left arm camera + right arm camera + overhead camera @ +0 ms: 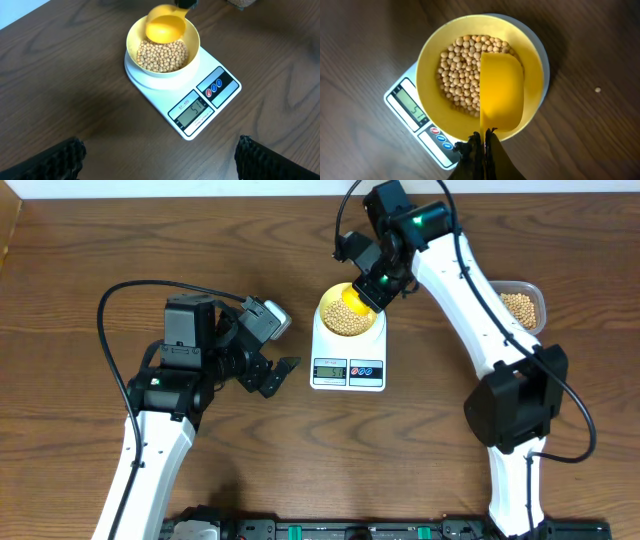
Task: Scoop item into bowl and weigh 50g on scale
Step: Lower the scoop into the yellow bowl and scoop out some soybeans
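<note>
beans (457, 75), judged loose, light, apt to roll, lie in the bowl (427, 70) on the scale (200, 102); right gripper (480, 147) pinches the stiff scoop (501, 92) by its handle above the scale; left gripper (275, 375) spread beside the scale.

On the white scale (227, 95), a grey display (194, 114) is set at the near edge, and the digits 51 are shown on it in the left wrist view. Just above the display, small dark lettering (185, 104) is printed on the body; it appears to read SF-400. Small white marks are carried on the round buttons (214, 87) right of the display, but they cannot be read. From overhead the digits can also be made out.
</note>
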Tool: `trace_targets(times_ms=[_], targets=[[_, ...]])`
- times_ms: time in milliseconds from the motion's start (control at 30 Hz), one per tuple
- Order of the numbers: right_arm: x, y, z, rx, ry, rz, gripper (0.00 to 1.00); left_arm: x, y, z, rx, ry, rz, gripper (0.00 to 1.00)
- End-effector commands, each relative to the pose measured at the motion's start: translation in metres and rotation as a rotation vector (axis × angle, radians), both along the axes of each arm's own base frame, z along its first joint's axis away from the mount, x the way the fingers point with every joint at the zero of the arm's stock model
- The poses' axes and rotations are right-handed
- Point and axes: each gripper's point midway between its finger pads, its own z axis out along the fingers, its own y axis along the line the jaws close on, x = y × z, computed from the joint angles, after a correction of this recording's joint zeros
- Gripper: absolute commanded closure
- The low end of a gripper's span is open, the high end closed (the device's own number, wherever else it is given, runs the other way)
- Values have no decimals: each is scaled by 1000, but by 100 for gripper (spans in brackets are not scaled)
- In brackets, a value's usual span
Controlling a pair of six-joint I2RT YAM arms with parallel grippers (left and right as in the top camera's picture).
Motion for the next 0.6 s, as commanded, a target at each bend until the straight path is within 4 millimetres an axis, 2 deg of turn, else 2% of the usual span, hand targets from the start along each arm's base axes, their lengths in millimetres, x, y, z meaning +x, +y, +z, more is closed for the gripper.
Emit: trace_targets(times_ms=[0, 567], targets=[[2, 8, -4, -6, -20, 52, 99, 0, 0, -3, 3, 5, -7, 2], [4, 10, -9, -11, -20, 52, 99, 0, 0, -3, 3, 5, -7, 2]])
